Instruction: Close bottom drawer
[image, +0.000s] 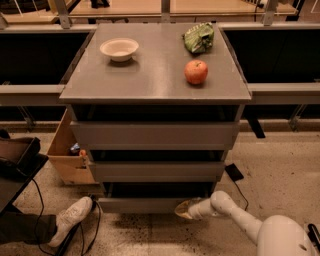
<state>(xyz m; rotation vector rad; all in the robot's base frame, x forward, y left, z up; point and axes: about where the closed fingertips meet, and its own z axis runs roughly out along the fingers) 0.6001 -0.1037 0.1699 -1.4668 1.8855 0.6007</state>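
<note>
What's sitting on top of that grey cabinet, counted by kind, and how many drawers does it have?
Bowl: 1
Apple: 1
Green bag: 1
Drawers: 3 (top drawer, middle drawer, bottom drawer)
Total: 6
Gripper: low, at the bottom drawer's front, right end.
</note>
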